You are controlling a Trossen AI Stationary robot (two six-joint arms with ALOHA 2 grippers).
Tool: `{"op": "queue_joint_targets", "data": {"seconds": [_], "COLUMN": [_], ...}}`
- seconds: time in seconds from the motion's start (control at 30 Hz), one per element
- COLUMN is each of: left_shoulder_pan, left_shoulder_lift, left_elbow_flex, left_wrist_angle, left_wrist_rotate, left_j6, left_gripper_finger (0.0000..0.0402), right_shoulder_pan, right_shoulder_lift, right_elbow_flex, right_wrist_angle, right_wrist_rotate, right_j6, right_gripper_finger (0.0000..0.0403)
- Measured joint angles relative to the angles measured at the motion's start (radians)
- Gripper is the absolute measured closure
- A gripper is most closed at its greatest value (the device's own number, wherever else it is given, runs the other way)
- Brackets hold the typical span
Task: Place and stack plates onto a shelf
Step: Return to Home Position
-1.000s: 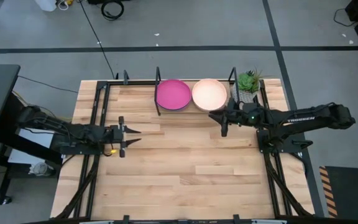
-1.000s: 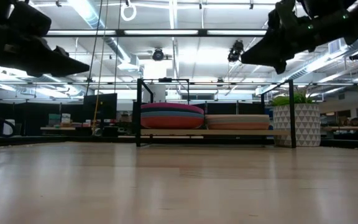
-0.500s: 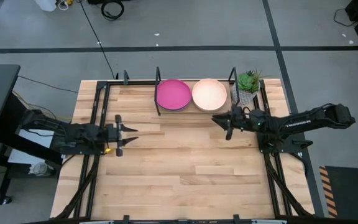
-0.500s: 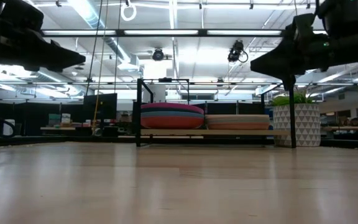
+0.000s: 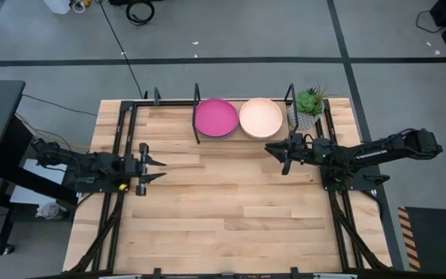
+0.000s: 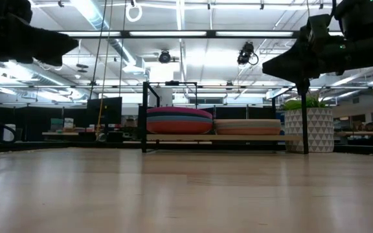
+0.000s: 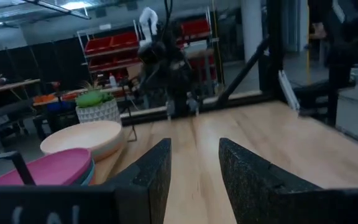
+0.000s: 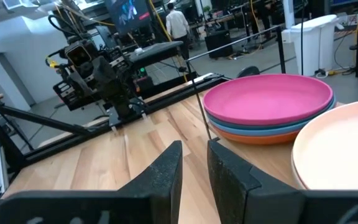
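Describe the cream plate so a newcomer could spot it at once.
At the far edge of the wooden table stands a black-rod shelf holding two plate stacks. The cream plate tops the stack nearer the potted plant; a magenta plate tops the other.

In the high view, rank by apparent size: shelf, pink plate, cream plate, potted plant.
Largest: shelf.
Then pink plate and cream plate, which look the same size, so unranked.
Smallest: potted plant.
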Motion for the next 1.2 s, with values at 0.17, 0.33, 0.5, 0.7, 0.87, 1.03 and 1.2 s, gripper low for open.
{"op": "queue_joint_targets", "data": {"seconds": [0.17, 0.33, 0.5, 0.7, 0.87, 1.03, 1.2], "left_shoulder_pan": [0.000, 0.000, 0.000, 0.000, 0.000, 0.000, 0.000], "left_shoulder_lift": [0.014, 0.014, 0.014, 0.014, 0.014, 0.014, 0.014], "left_elbow_flex": [0.000, -0.001, -0.001, -0.001, -0.001, -0.001, -0.001], "left_wrist_angle": [0.017, 0.020, 0.021, 0.021, 0.021, 0.023, 0.023], "left_wrist_rotate": [-0.009, -0.009, -0.009, -0.009, -0.009, -0.009, -0.009], "left_j6": [-0.054, -0.199, -0.218, -0.218, -0.218, -0.218, -0.217], "left_gripper_finger": [0.0260, 0.0260, 0.0260, 0.0260, 0.0260, 0.0260, 0.0260], "right_shoulder_pan": [0.000, 0.000, 0.000, 0.000, 0.000, 0.000, 0.000], "right_shoulder_lift": [0.000, 0.000, 0.000, 0.000, 0.000, 0.000, 0.000], "right_elbow_flex": [0.000, 0.000, 0.000, 0.000, 0.000, 0.000, 0.000], "right_wrist_angle": [0.000, 0.001, 0.000, 0.000, 0.000, 0.000, -0.001], "right_wrist_rotate": [0.000, 0.000, 0.000, 0.000, 0.000, 0.000, 0.000], "right_j6": [-0.002, -0.002, -0.002, -0.003, -0.003, -0.002, -0.003], "right_gripper_finger": [0.0321, 0.0321, 0.0321, 0.0321, 0.0321, 0.0321, 0.0321]}}
